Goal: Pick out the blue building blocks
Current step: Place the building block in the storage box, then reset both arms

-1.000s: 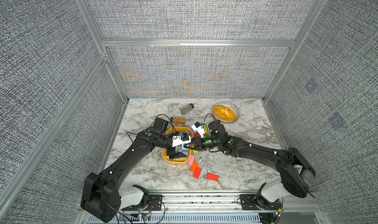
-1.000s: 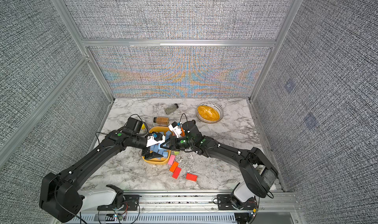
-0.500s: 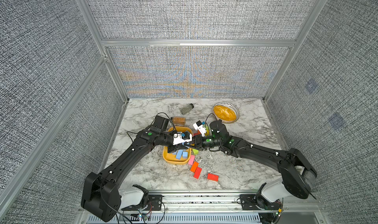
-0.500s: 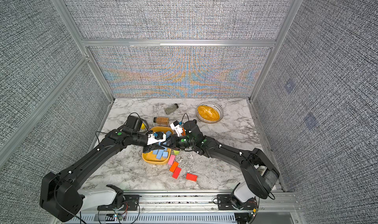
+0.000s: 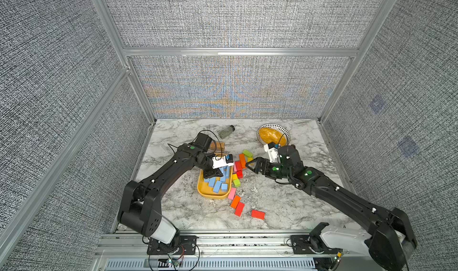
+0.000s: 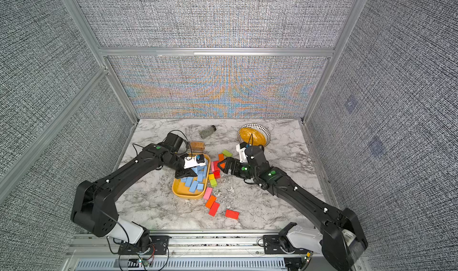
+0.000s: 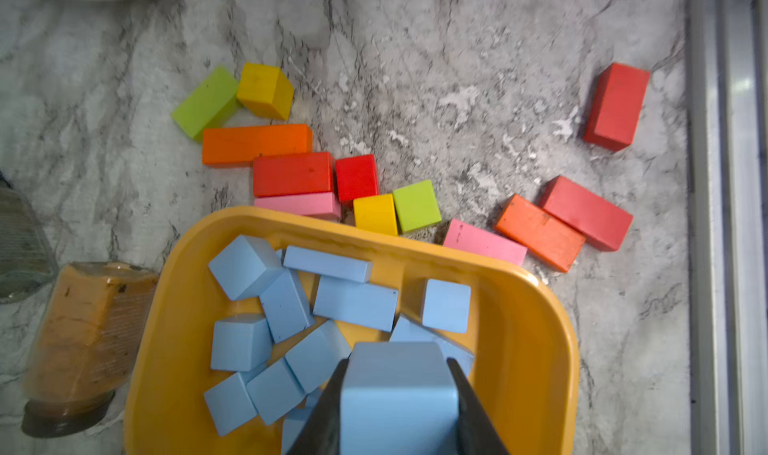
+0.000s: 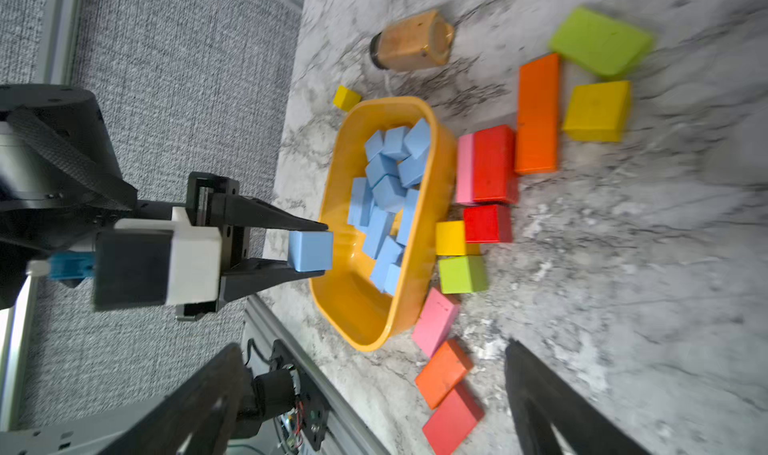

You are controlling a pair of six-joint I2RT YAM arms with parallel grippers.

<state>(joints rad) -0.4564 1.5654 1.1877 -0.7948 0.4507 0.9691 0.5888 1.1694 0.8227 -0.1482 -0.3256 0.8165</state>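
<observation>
Several blue building blocks (image 7: 353,303) lie piled in a yellow tray (image 7: 552,349) left of the table's middle, seen in both top views (image 5: 217,185) (image 6: 193,184). My left gripper (image 7: 397,361) hangs over the tray's near half, shut on one more blue cube (image 7: 399,394). The right wrist view shows that cube (image 8: 311,250) pinched between the left fingers. My right gripper (image 5: 250,165) (image 6: 223,165) stands wide open and empty to the right of the tray, over the coloured blocks. Its two fingers (image 8: 540,390) are clear of the tray.
Red, orange, pink, yellow and green blocks (image 5: 239,167) lie along the tray's right side, and more orange and red ones (image 5: 257,214) towards the front rail. A brown jar (image 6: 197,146) and a clear jar (image 5: 226,131) lie behind the tray. A patterned bowl (image 5: 285,133) stands back right.
The two grippers were together over the tray. The left gripper has shut on the blue cube, and the right gripper has opened and drawn back to the right.
</observation>
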